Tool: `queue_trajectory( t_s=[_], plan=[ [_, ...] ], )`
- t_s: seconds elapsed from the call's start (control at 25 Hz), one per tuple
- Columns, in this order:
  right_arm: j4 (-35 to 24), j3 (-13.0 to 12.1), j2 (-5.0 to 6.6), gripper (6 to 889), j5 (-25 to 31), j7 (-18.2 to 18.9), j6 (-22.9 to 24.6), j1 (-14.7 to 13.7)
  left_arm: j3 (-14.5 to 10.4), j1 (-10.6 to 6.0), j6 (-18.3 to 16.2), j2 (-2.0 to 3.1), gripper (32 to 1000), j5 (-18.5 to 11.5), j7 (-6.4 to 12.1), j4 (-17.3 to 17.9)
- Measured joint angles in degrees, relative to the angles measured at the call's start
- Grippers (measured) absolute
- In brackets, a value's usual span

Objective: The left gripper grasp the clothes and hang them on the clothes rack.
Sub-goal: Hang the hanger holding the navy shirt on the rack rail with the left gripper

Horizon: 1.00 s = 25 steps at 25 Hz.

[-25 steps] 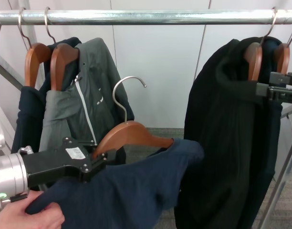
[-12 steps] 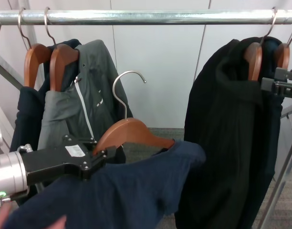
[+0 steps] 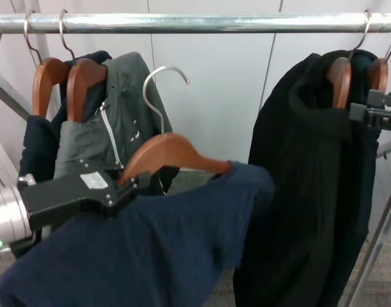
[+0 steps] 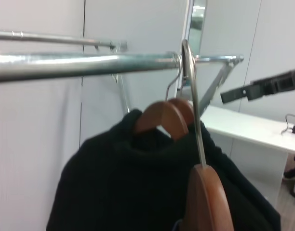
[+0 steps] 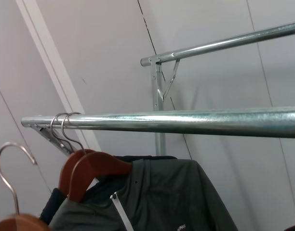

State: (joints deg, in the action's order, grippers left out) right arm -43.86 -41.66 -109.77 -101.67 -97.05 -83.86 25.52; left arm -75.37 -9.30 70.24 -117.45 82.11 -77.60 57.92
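Two claws in view from the head camera. Left claw (image 3: 122, 187), black and boxy with a small white label, closed on the lower left end of a brown wooden hanger (image 3: 173, 153) carrying the clothes (image 3: 157, 243), a navy blue T-shirt. Held up in mid-air, below the clothes rack (image 3: 202, 23) and not touching it. Silver hook (image 3: 158, 96) standing upright, its curved top well short of the shiny tube. Shirt draped low and wide across the front, one sleeve reaching toward the black coat (image 3: 304, 185) on the right.

On the left of the rack, two wooden hangers side by side: a grey and black zip jacket (image 3: 112, 141) on one, a dark garment behind it (mostly hidden). On the right, the bulky coat on its own wooden hangers.

Right claw (image 3: 374, 115) at the far right edge, level with the coat's shoulder, thin black jaws pointing inward; open.

From the left wrist, hook and hanger seen close, with the tube and coat behind. From the right wrist, tube, paired hooks and jacket.
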Motion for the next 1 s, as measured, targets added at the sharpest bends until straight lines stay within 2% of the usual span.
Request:
queue_trajectory(
  t_s=[0.08,0.2,0.28,0.36,0.52,0.64,0.72,0.76,0.84,0.88,0.92,1.0],
  plan=[
    [0.0,0.0,0.0,819,0.0,-0.04,-0.01,0.12,-0.02,0.08,-0.33,-0.12,170,-1.55,0.59,0.62],
    [0.0,0.0,0.0,819,0.0,-0.12,0.16,0.27,-0.57,0.13,-2.11,-0.21,169,-5.49,0.91,0.77],
    [0.0,0.0,0.0,819,0.0,-0.17,0.36,0.32,-1.52,0.1,-3.92,-0.24,169,-7.91,0.92,1.02],
    [0.0,0.0,0.0,819,0.0,-0.12,0.45,0.32,-3.03,-0.07,-6.12,-0.26,169,-8.93,0.93,1.48],
    [0.0,0.0,-0.03,819,0.0,0.02,1.24,0.32,-9.01,-0.28,-16.89,-0.37,169,-11.45,0.64,4.27],
    [0.13,0.0,-0.08,819,-0.1,0.02,1.95,0.31,-14.76,-0.14,-26.3,-0.38,169,-12.56,-0.05,7.94],
    [0.32,0.0,-0.08,819,-0.21,0.02,2.11,0.31,-18.12,-0.05,-32.25,-0.33,169,-12.5,-1.34,10.26],
    [0.38,0.0,-0.09,819,-0.24,0.02,2.12,0.32,-20.35,0.01,-36.24,-0.24,169,-11.87,-2.77,11.85],
    [0.42,0.0,-0.09,819,-0.28,0.02,2.12,0.31,-23.31,0.08,-42.99,-0.08,169,-10.18,-5.43,13.93],
    [0.43,0.0,-0.09,819,-0.29,0.02,2.12,0.31,-23.82,0.09,-44.49,-0.07,169,-9.49,-6.17,14.28],
    [0.44,0.0,-0.09,819,-0.29,0.02,2.12,0.31,-25.17,0.12,-47.57,-0.06,169,-7.81,-8.34,15.15],
    [0.45,0.0,-0.09,819,-0.29,0.02,2.15,0.32,-26.17,-0.07,-50.02,-0.06,169,-5.22,-11.54,15.81]
  ],
)
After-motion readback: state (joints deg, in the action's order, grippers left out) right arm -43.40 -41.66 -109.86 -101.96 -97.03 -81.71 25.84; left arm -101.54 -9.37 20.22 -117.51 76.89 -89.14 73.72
